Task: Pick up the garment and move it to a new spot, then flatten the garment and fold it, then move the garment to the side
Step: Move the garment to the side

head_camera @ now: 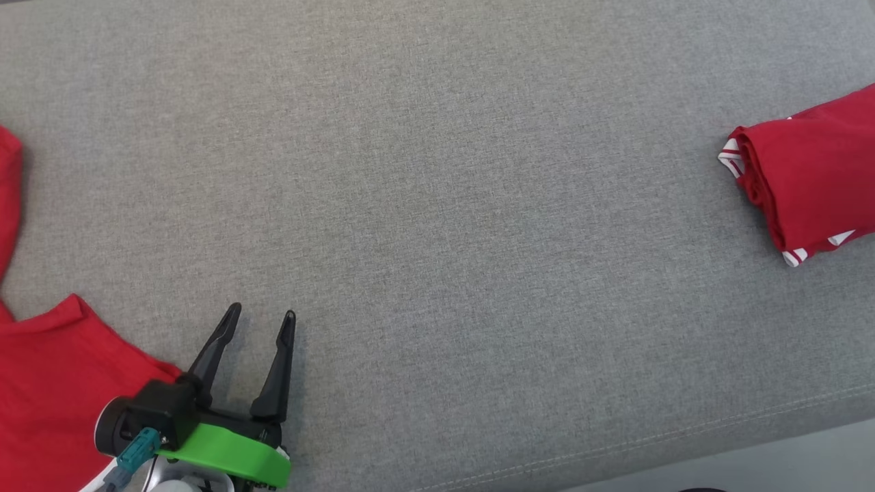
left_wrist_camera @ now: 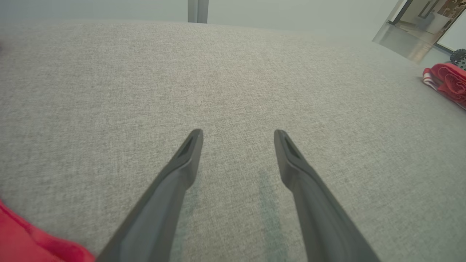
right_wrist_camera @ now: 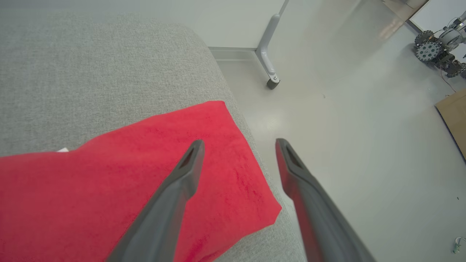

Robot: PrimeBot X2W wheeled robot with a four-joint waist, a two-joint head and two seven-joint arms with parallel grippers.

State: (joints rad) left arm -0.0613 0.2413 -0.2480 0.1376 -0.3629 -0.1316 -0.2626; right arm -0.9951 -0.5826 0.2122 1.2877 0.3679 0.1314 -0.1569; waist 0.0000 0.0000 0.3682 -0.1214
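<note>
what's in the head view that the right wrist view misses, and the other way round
Head view's own: the open left gripper with its green band, above bare grey fabric, and a loose red cloth at the lower left.
Right wrist view's own: the open right gripper, the pale floor, a grey caster leg and a wheeled machine in the far corner.
Shared: the grey woven cushion and, apparently the same item, the folded red garment with white trim lying near its edge.
</note>
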